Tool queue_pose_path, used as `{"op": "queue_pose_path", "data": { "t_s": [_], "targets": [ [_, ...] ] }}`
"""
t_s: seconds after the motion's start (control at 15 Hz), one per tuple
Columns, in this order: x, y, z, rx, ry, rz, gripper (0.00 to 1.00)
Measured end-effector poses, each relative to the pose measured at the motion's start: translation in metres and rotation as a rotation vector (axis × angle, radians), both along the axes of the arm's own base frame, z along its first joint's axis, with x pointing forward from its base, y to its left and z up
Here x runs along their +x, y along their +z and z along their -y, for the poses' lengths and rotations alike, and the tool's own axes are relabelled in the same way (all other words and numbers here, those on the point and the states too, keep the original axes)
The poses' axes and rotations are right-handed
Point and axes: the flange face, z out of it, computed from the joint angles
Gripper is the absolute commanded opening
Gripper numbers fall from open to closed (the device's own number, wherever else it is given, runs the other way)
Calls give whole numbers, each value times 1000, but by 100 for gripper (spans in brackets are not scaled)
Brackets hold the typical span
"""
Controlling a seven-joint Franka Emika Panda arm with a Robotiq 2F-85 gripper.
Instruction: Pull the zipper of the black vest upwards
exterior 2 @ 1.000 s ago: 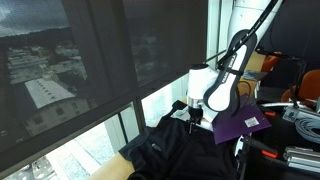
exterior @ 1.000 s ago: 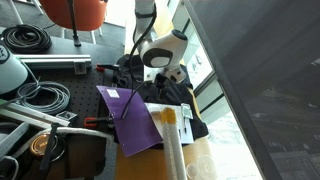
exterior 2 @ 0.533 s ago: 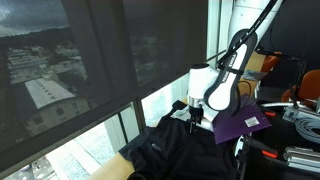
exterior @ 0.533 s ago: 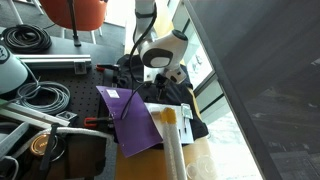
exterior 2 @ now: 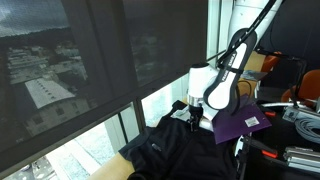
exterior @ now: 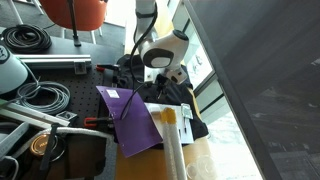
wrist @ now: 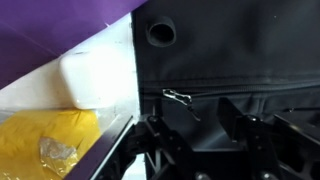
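Black fabric of the black vest (wrist: 230,60) fills most of the wrist view, with its closed zipper (wrist: 245,93) running level across the picture and a small metal pull tab (wrist: 178,96) lying at the zipper's left end. The claw (wrist: 200,142) hangs just above the garment with its two fingers (wrist: 155,138) spread wide apart. Only cloth and the pull tab with its cord show between them, and nothing is gripped. The pull tab sits just beside the left-hand finger in that view, and whether the two touch cannot be told.

A round dark eyelet (wrist: 160,32) shows higher up on the vest. Beside the garment's edge lie a purple sheet (wrist: 50,25), a white block (wrist: 95,75) and a yellow packet (wrist: 45,135).

In both exterior views the white arm (exterior 2: 225,85) reaches down by the window, its claw (exterior 2: 192,114) low over the rumpled vest (exterior 2: 170,150), which lies heaped next to the purple sheet (exterior: 130,120). Coiled black cables (exterior: 30,40) rest well apart from it.
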Motion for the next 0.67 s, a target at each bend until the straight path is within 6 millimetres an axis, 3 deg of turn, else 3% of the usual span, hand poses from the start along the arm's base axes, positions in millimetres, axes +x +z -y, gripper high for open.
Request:
{"op": "queue_pose_path", "data": {
  "t_s": [0.27,0.67],
  "targets": [
    [3,1,7,0,-10,3,1],
    [6,2,11,1,-16,8,2]
  ]
}}
